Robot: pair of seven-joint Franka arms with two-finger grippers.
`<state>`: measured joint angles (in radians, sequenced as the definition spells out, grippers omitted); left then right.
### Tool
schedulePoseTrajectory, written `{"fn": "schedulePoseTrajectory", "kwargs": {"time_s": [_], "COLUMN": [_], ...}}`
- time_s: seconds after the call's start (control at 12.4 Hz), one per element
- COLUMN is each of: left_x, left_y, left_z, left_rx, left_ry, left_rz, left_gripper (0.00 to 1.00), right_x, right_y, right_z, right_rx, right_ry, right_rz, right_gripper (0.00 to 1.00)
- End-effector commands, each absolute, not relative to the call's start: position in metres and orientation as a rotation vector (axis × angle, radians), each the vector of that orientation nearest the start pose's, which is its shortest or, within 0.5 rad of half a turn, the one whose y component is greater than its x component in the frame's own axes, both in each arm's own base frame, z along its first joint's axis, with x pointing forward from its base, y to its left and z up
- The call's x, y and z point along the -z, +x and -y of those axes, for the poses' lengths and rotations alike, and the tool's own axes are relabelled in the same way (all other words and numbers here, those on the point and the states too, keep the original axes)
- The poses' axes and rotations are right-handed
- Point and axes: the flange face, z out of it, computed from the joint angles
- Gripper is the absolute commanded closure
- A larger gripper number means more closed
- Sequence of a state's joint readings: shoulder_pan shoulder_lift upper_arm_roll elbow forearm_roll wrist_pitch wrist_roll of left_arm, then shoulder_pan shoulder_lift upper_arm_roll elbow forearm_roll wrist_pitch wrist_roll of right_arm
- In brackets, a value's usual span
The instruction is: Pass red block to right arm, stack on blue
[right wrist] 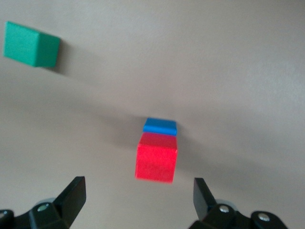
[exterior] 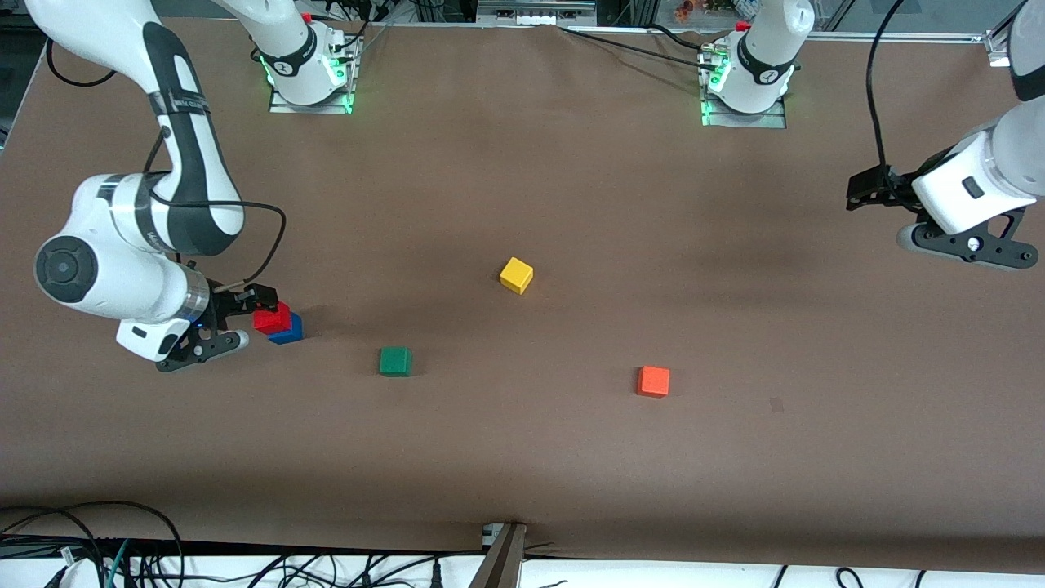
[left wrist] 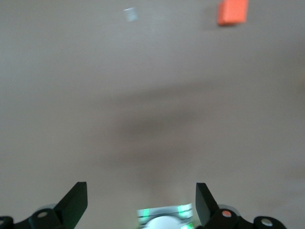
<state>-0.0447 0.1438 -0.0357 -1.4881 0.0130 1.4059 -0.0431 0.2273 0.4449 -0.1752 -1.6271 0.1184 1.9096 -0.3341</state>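
Observation:
The red block (exterior: 272, 317) (right wrist: 156, 160) rests on top of the blue block (exterior: 289, 330) (right wrist: 160, 126), toward the right arm's end of the table. My right gripper (exterior: 255, 317) (right wrist: 139, 186) is well above the stack, open, its fingers spread wider than the red block and touching neither cube. My left gripper (exterior: 878, 216) (left wrist: 141, 191) hangs open and empty over bare table at the left arm's end, where that arm waits.
A green cube (exterior: 395, 361) (right wrist: 31, 45) lies beside the stack, toward the middle and a little nearer the front camera. A yellow cube (exterior: 516, 275) sits mid-table. An orange cube (exterior: 653, 381) (left wrist: 232, 12) lies toward the left arm's end.

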Motion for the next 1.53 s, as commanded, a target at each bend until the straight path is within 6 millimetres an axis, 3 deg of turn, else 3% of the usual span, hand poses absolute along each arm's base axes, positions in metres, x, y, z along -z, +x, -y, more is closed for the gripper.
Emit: {"fn": "schedulePoseTrajectory", "kwargs": {"time_s": [0.0, 0.16, 0.32, 0.4, 0.56, 0.72, 0.8, 0.96, 1.13, 1.45], "left_x": [-0.570, -0.564, -0.568, -0.572, -0.580, -0.588, -0.597, -0.604, -0.597, -0.615], "left_y": [0.565, 0.574, 0.577, 0.579, 0.579, 0.578, 0.579, 0.583, 0.589, 0.601], "left_z": [0.044, 0.024, 0.019, 0.019, 0.019, 0.023, 0.023, 0.018, 0.010, -0.006], "left_rx": [-0.250, -0.178, -0.122, -0.108, -0.073, -0.052, -0.023, 0.015, 0.000, 0.057], "left_ry": [-3.074, -3.084, -3.107, -3.113, -3.071, -3.076, -3.084, -3.118, -3.138, -3.141], "left_rz": [0.435, 0.470, 0.294, 0.224, 0.164, 0.135, 0.127, 0.152, 0.190, 0.232], "left_gripper": [0.00, 0.00, 0.00, 0.00, 0.00, 0.00, 0.00, 0.00, 0.00, 0.00], "right_x": [-0.399, -0.442, -0.479, -0.487, -0.520, -0.532, -0.552, -0.572, -0.583, -0.621], "right_y": [0.654, 0.645, 0.633, 0.628, 0.615, 0.604, 0.597, 0.583, 0.559, 0.529], "right_z": [-0.056, -0.057, -0.044, -0.035, -0.026, -0.031, -0.034, -0.037, -0.034, -0.024], "right_rx": [-0.318, -0.399, -0.438, -0.455, -0.424, -0.482, -0.448, -0.395, -0.359, -0.274], "right_ry": [-3.007, -2.990, -2.986, -2.986, -3.000, -3.065, -3.094, -3.085, -3.073, -3.080], "right_rz": [0.540, 0.563, 0.539, 0.517, 0.482, 0.369, 0.321, 0.330, 0.357, 0.340], "right_gripper": [0.00, 0.00, 0.00, 0.00, 0.00, 0.00, 0.00, 0.00, 0.00, 0.00]}}
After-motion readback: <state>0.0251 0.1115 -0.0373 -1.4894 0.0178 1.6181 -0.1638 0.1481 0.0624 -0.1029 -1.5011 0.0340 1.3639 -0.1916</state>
